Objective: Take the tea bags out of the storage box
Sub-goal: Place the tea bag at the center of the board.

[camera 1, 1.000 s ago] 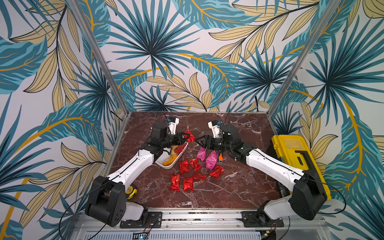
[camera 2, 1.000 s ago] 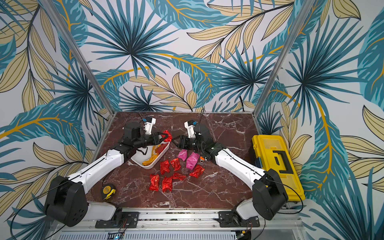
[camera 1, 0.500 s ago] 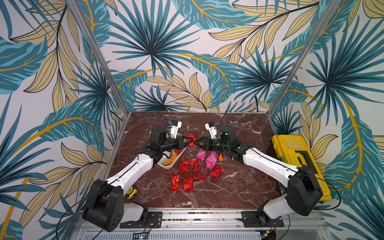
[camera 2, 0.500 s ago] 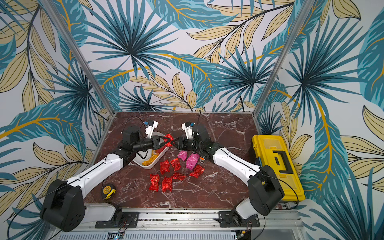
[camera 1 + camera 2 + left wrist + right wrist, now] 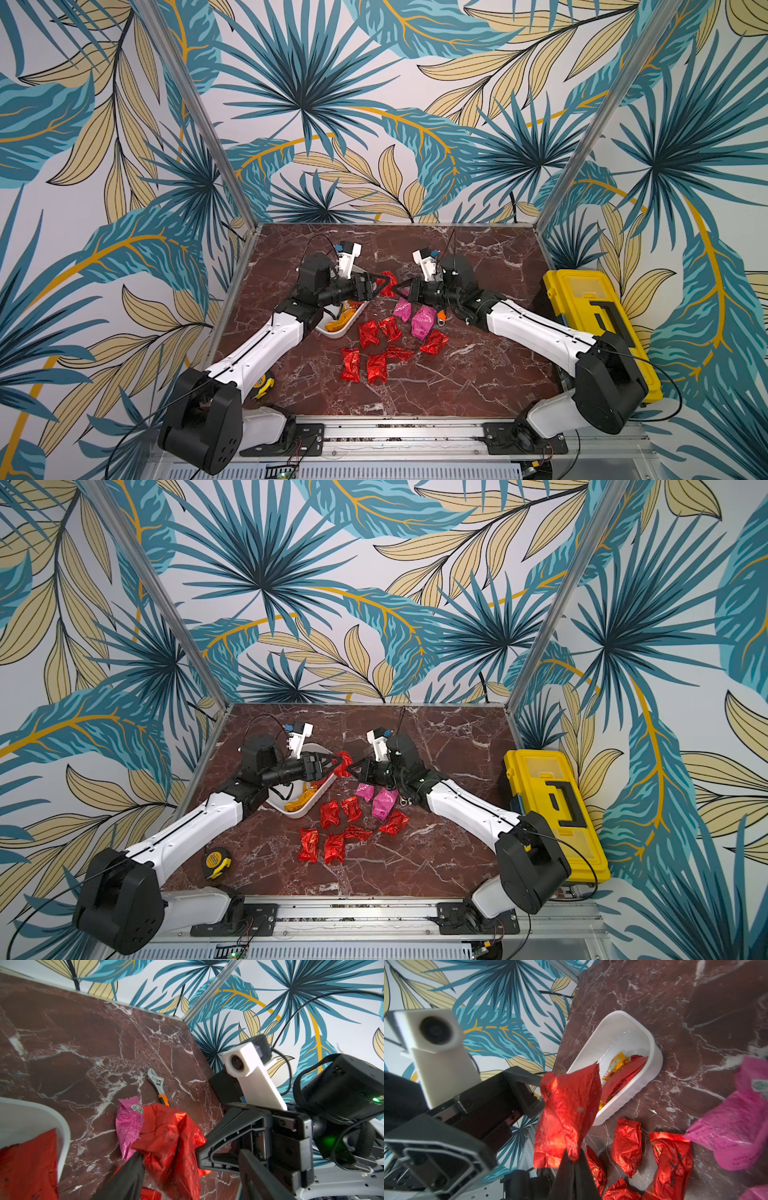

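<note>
Both tools have stayed nearly tip to tip since a second ago. Left tool (image 5: 379,286), then clamped on the red tea bag (image 5: 388,282) over the storage box (image 5: 332,332), now has its fingers spread. Right tool (image 5: 572,1162), then open, is pinched tight on the bag's corner. The bag hangs in the air between them, just right of the box. Cannot tell whether it still brushes a left finger; that spot is blurred in the left wrist view.

Left arm covers the box's far part in both top views. Right wrist view shows an orange-yellow bag (image 5: 616,1064) and a red one (image 5: 627,1078) inside.

Other tea bags (image 5: 368,334) lie loose mid-bench, with two pink ones (image 5: 422,326) beside the right arm.

Wrench (image 5: 155,1082) is mostly hidden under that arm from above. Tape measure (image 5: 216,860) lies near left.

Bench (image 5: 478,374) is dark red marble, white-veined. Walls are palm-leaf paper. Yellow toolbox (image 5: 594,316) stands at the right edge.
</note>
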{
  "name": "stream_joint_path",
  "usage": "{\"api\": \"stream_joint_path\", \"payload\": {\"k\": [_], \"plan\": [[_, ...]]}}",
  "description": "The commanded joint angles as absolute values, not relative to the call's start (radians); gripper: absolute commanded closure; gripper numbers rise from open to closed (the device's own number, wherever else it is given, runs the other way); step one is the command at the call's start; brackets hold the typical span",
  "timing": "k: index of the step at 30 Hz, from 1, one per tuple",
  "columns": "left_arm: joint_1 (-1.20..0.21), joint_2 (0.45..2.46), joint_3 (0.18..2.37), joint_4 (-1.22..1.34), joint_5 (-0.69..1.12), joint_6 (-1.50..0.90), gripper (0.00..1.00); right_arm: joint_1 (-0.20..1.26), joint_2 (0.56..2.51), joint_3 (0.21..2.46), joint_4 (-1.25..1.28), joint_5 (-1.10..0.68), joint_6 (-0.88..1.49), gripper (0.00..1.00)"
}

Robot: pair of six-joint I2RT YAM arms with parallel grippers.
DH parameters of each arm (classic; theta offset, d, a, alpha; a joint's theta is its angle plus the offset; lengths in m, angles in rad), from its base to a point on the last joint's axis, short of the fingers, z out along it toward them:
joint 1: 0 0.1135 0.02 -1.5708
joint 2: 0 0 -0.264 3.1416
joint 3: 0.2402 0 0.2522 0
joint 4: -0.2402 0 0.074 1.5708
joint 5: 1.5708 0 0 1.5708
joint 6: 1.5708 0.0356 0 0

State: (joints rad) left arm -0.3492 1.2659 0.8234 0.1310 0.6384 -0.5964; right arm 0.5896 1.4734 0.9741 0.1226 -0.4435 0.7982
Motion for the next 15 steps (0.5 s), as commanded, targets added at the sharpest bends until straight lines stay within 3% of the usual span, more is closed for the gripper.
{"api": "stream_joint_path", "payload": {"k": [1,8,15], "plan": [[-0.335,1.195,0.775,0.135,0.520,-0.603,0.18,0.565,1.368,0.882,0.059,-0.315,0.834,1.00],[-0.302,1.137,0.774,-0.117,0.213,-0.626,0.17,0.524,1.103,0.675,-0.325,0.028,0.870,1.00],[-0.287,1.205,0.826,-0.339,0.176,-0.607,0.19,0.479,1.009,0.501,-0.406,0.097,0.915,1.00]]}}
